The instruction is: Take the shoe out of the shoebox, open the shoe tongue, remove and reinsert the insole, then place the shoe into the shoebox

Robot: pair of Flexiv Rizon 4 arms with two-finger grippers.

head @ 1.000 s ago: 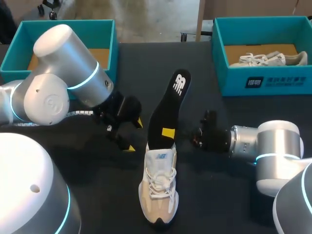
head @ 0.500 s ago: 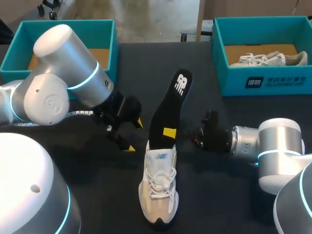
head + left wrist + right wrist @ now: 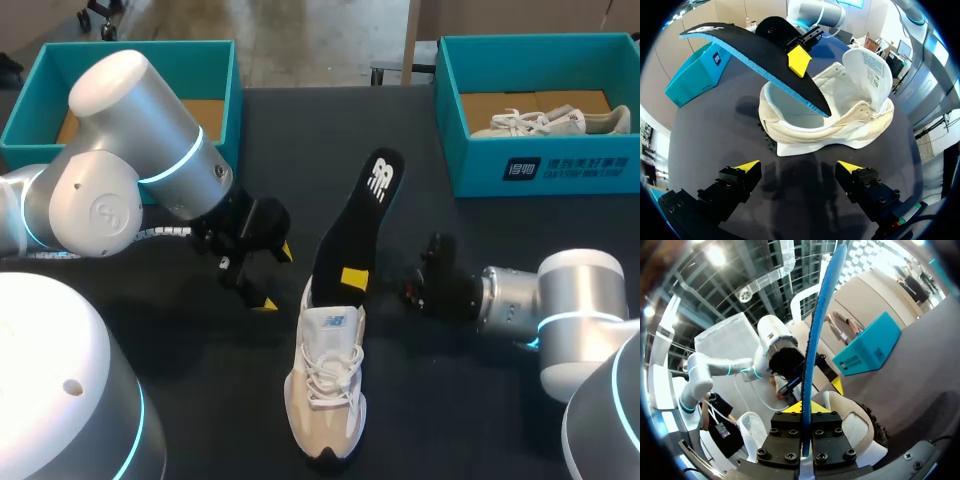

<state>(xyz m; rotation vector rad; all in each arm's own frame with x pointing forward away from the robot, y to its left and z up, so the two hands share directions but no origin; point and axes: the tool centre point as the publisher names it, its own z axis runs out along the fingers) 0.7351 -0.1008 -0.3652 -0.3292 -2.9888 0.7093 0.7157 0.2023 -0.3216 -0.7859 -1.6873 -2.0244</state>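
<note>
Insole (image 3: 352, 232) slanting out of shoe (image 3: 326, 385)
Our right gripper (image 3: 352, 277) pinches it; toe toward the dark worktop (image 3: 220, 400)'s near edge; left gripper (image 3: 273, 278) spread.

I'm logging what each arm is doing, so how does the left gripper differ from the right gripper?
The left gripper is open and empty; the right gripper is shut on the black insole. The left gripper stands apart from the white shoe, which lies ahead of it; the right gripper holds the insole slanting up from the shoe's opening. Both have yellow fingertips.
</note>
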